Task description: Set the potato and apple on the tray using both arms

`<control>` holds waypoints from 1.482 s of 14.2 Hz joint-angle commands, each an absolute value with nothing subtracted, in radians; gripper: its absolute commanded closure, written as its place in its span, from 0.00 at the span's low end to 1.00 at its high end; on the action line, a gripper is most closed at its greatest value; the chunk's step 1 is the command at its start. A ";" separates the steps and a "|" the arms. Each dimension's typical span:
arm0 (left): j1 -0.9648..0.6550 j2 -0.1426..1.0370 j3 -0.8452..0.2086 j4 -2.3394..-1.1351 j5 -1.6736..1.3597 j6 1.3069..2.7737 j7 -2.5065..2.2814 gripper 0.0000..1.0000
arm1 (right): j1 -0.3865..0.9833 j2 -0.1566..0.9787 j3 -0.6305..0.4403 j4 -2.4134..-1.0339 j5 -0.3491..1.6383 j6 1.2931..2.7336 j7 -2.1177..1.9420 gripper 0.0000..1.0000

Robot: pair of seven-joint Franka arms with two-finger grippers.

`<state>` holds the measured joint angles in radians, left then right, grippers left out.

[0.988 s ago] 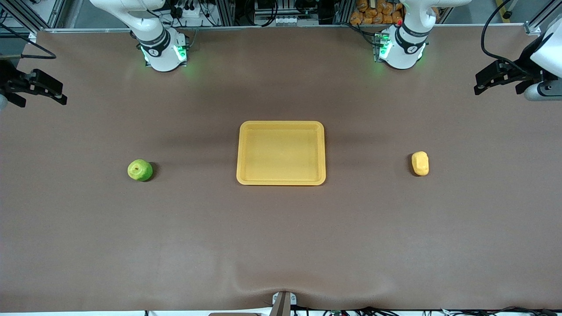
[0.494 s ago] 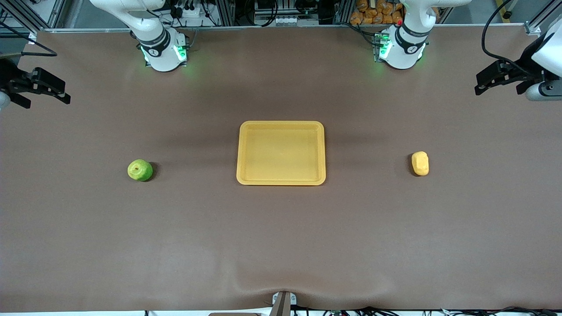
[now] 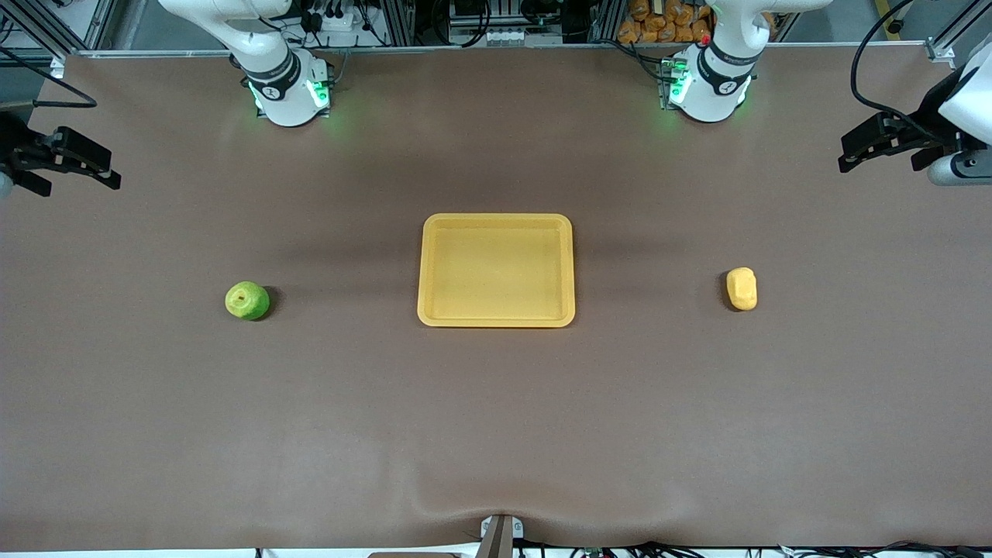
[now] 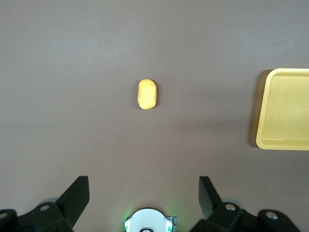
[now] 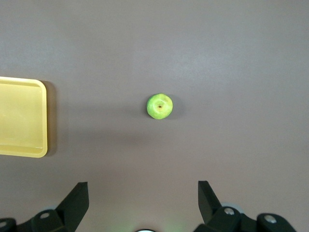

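- I'm in a robotics lab, not a home.
- My two arm bases (image 3: 291,97) bolt onto a brown-matted table (image 3: 496,418).
- Aluminium framing (image 3: 403,19), power strips and cables (image 3: 333,19) line its edge.

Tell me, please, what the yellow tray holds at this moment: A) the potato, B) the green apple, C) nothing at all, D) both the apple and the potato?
C: the tray is bare inside, while the apple lies on the table toward the right arm's end and the potato toward the left arm's end.
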<state>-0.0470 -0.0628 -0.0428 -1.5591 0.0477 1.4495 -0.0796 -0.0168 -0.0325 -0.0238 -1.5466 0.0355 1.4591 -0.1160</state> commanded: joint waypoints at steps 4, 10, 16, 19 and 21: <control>-0.049 -0.051 -0.043 -1.552 0.040 1.445 -0.077 0.00 | -0.040 0.034 -0.011 -1.531 0.051 1.462 -0.140 0.00; -0.048 -0.049 -0.043 -1.667 0.043 1.563 -0.078 0.00 | -0.035 0.094 -0.011 -1.529 0.038 1.468 -0.144 0.00; -0.046 -0.052 -0.043 -1.781 0.044 1.695 -0.078 0.00 | -0.043 0.172 -0.011 -1.526 0.037 1.468 -0.144 0.00; -0.046 -0.052 -0.043 -1.845 0.044 1.772 -0.078 0.00 | -0.044 0.218 -0.012 -1.522 0.035 1.477 -0.144 0.00; -0.045 -0.052 -0.041 -1.884 0.044 1.821 -0.077 0.00 | -0.044 0.253 -0.012 -1.520 0.035 1.493 -0.146 0.00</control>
